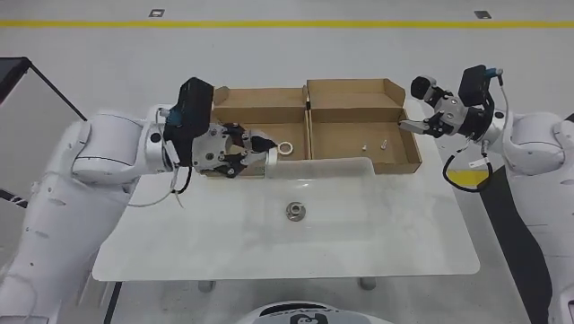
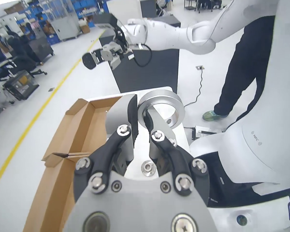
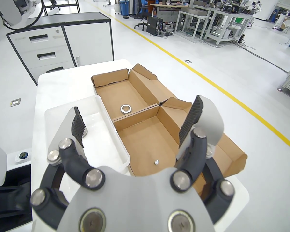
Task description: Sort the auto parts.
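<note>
The left gripper was clamped on a metal ring by its wall, one finger inside the bore. The right gripper stood wide open, with the cardboard box below it and a second ring lying in the box beyond its fingertips.

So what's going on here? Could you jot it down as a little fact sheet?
Table: white, with a white tray on it
Boxes: cardboard, left box and right box side by side
Left gripper: shut on a metal ring, over the left box
Right gripper: open, empty, beside the outer end of the right box
In the right box: two small parts
In the white tray: one flanged nut
</note>
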Robot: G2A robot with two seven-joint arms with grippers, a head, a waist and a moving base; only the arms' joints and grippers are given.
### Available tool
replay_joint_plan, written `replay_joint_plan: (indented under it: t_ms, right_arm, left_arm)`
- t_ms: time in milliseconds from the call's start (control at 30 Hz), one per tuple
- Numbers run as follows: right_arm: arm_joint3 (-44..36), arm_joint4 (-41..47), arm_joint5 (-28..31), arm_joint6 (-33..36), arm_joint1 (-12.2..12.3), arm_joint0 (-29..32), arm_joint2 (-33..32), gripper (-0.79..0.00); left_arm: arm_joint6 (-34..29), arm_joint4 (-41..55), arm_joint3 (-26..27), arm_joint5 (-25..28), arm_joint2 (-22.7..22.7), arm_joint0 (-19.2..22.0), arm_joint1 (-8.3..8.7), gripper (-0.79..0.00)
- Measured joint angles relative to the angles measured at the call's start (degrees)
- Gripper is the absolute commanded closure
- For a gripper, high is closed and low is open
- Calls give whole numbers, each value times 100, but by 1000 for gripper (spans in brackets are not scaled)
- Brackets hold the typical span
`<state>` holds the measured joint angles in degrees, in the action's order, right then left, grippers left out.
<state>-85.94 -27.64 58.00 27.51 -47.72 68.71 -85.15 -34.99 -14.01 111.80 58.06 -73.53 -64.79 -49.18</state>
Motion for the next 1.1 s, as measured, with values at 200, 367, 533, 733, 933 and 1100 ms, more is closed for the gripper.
replay_joint_plan:
  t_ms: [200, 367, 533, 733, 933, 1100]
  right_arm:
    - [0, 0, 0, 0, 0, 0, 0, -785]
    - [0, 0, 0, 0, 0, 0, 0, -785]
    - [0, 0, 0, 0, 0, 0, 0, -785]
    - [0, 0, 0, 0, 0, 0, 0, -785]
    - [0, 0, 0, 0, 0, 0, 0, -785]
    - [0, 0, 0, 0, 0, 0, 0, -785]
  left_arm:
    - [1123, -236, 304, -6, -528, -450, 13, 0]
    - [2188, -534, 445, -6, -826, -814, 36, 0]
    - [3242, -975, 568, -6, -951, -1127, 106, 0]
    - [3453, -1150, 602, -6, -938, -1169, 135, 0]
    - [3452, -1149, 602, -6, -938, -1169, 135, 0]
    - [3452, -1149, 602, -6, -939, -1169, 135, 0]
